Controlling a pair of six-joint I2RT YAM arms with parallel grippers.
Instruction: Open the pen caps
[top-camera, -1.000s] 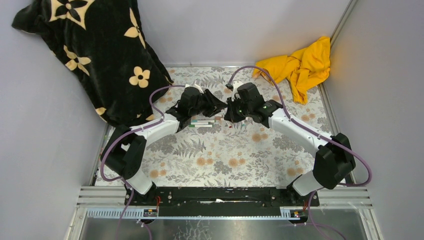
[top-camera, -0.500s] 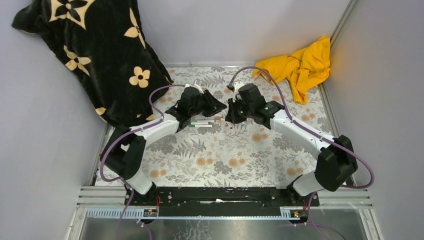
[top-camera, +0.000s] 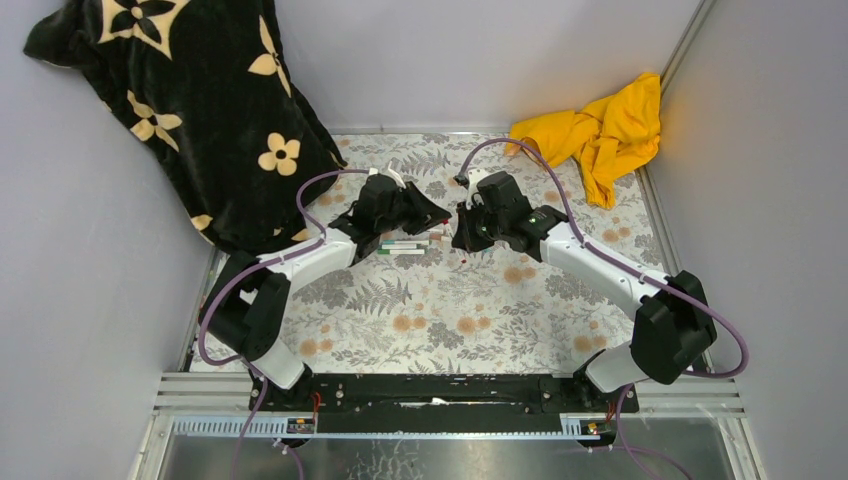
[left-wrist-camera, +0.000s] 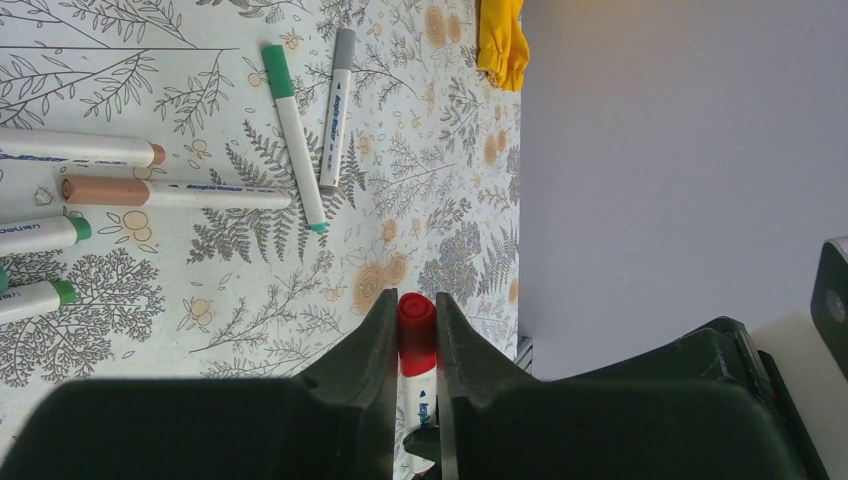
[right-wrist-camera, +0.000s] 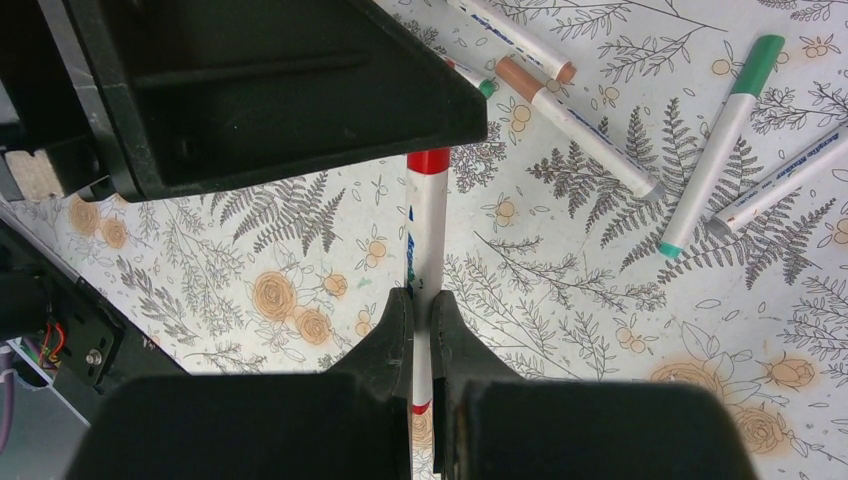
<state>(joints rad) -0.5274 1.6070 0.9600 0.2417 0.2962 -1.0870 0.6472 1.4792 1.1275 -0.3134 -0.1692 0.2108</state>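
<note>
A red pen cap (left-wrist-camera: 416, 328) sits on a white pen barrel (right-wrist-camera: 428, 235) held in the air between both arms. My left gripper (left-wrist-camera: 416, 306) is shut on the red cap, whose tip pokes out past the fingertips. My right gripper (right-wrist-camera: 420, 302) is shut on the barrel lower down, and the left gripper's black body (right-wrist-camera: 270, 90) hides the cap's end in that view. In the top view the two grippers (top-camera: 447, 226) meet at mid-table. Several capped pens lie on the cloth: green cap (left-wrist-camera: 277, 70), grey cap (left-wrist-camera: 343, 48), brown cap (left-wrist-camera: 105, 190).
The floral tablecloth (top-camera: 450, 320) covers the table. A black flowered blanket (top-camera: 190, 110) is heaped at the back left and a yellow cloth (top-camera: 600, 130) at the back right. More pens (top-camera: 404, 247) lie just in front of the left gripper.
My left gripper's jaws have closed onto the red cap. The right arm has shifted slightly to the front and right, still holding the barrel.
</note>
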